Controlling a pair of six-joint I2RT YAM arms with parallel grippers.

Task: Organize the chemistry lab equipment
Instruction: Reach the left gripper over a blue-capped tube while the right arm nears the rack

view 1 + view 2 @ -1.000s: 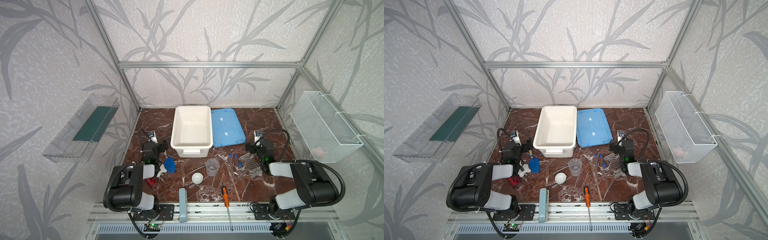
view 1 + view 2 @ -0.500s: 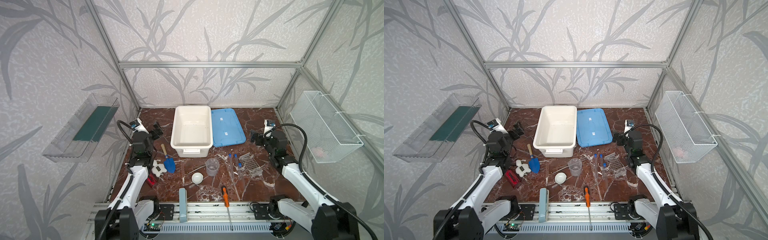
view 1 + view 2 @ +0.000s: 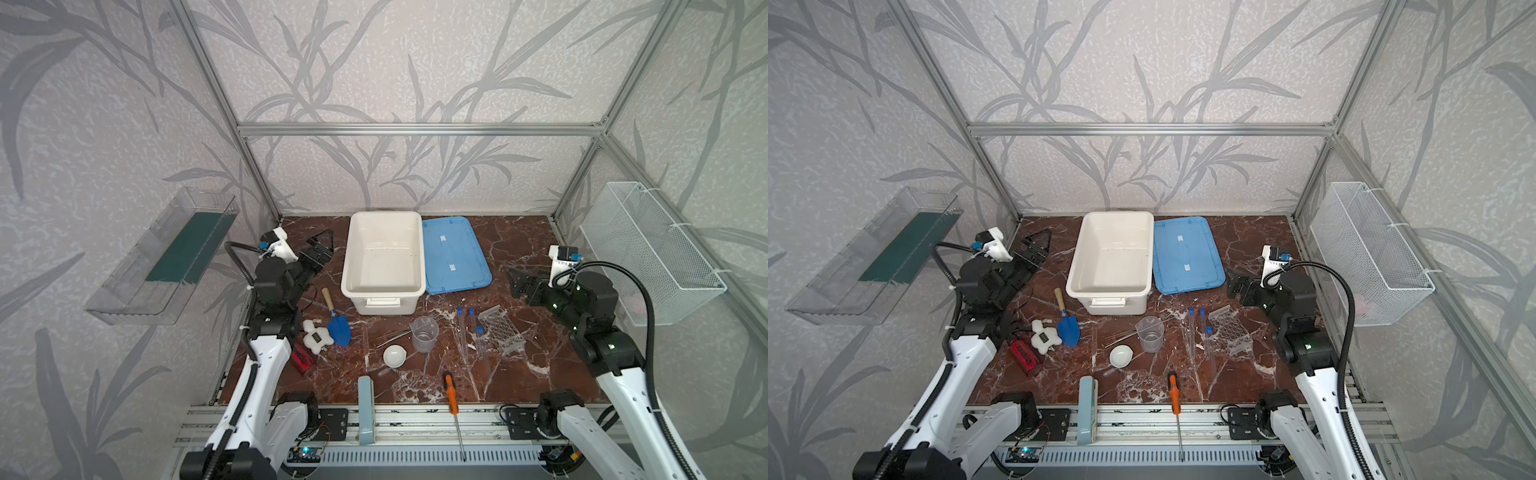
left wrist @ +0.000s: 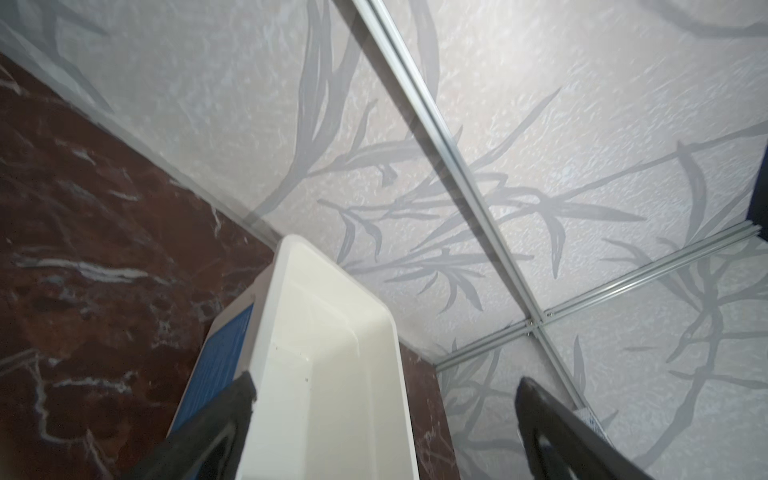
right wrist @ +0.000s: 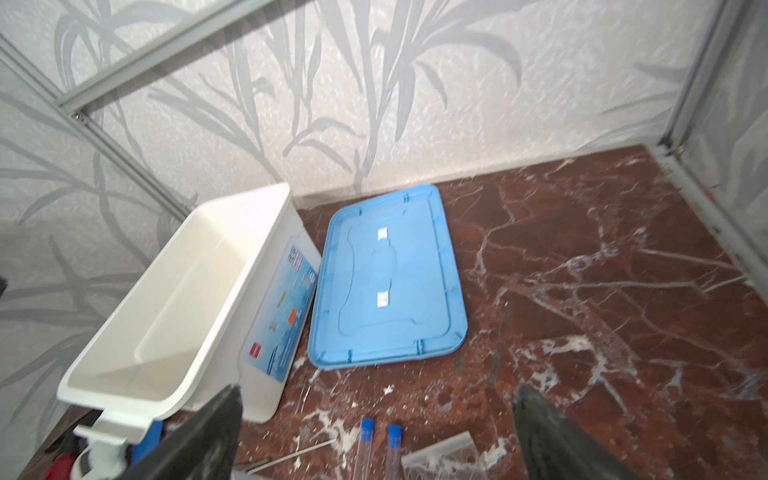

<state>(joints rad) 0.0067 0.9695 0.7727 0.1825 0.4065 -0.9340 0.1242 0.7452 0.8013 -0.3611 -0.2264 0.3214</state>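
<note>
Left fingers (image 4: 224,411) and right fingers (image 5: 552,432) are spread wide, nothing held. Beaker (image 3: 424,333) at mid-frame is best gripped by its rim, probably.

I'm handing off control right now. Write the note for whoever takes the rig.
Left end effector: open, empty, hovering beside the white bin.
Right end effector: open, empty, hovering near the blue lid.
Beaker, white dish, rods, three test tubes and tube rack are loose on the table in front of the bin.
Done: nothing; the bin is empty, lid off.
Left: every piece of lab equipment.
</note>
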